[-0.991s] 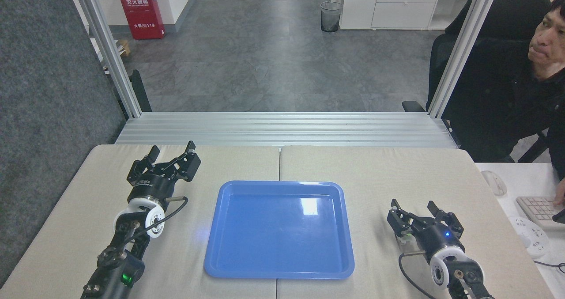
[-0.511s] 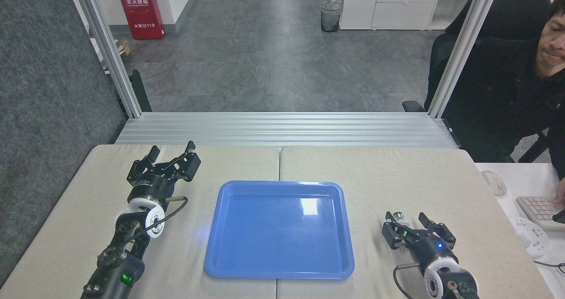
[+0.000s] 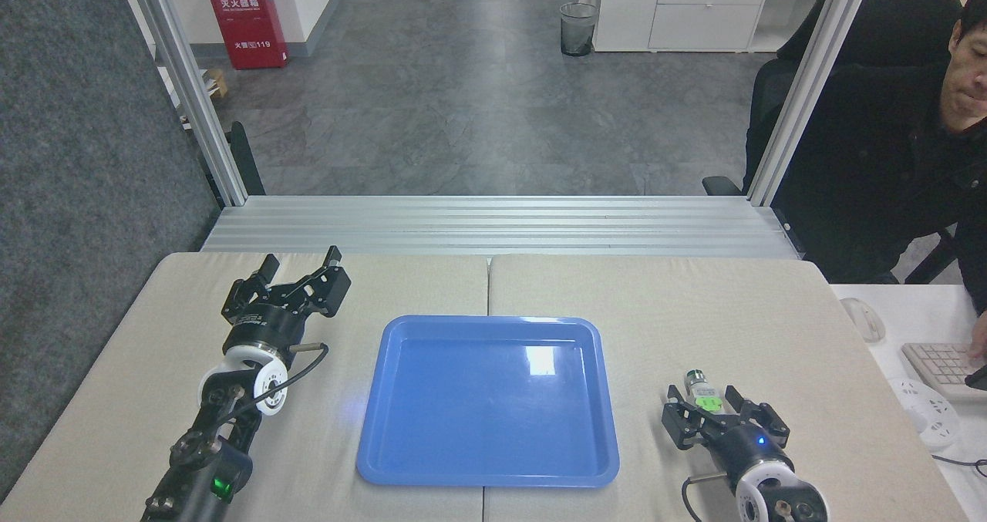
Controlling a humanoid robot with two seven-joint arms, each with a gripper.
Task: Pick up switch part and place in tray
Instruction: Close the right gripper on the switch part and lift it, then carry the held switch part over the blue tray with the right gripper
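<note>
Over the last second the right end effector (image 3: 711,414) has drawn back toward the near edge of the beige padded worktop (image 3: 640,298), and in doing so it has uncovered the switch part (image 3: 703,395), a small white-grey plastic block with a bright green middle piece and a dark-tipped silver cylinder at its far end, which a second ago was almost hidden under the black fingers. The part now lies on the worktop between the two spread fingers, its cylindrical end poking out past them, well to the right of the large shallow glossy blue plastic tray (image 3: 478,472) with rounded corners and a raised rim. The fingers stand apart on either side of the part and do not look closed on it, so I judge the grasp not yet made and the retreat a re-alignment before closing. The left end effector (image 3: 299,264) has not moved; it rests on the worktop left of the tray with its fingers wide apart and nothing between them. The tray's slick surface mirrors a ceiling light and holds nothing; the cushion-like worktop is matt with a seam down the middle. The part's hard, smooth, small faces probably call for a centred pinch.
</note>
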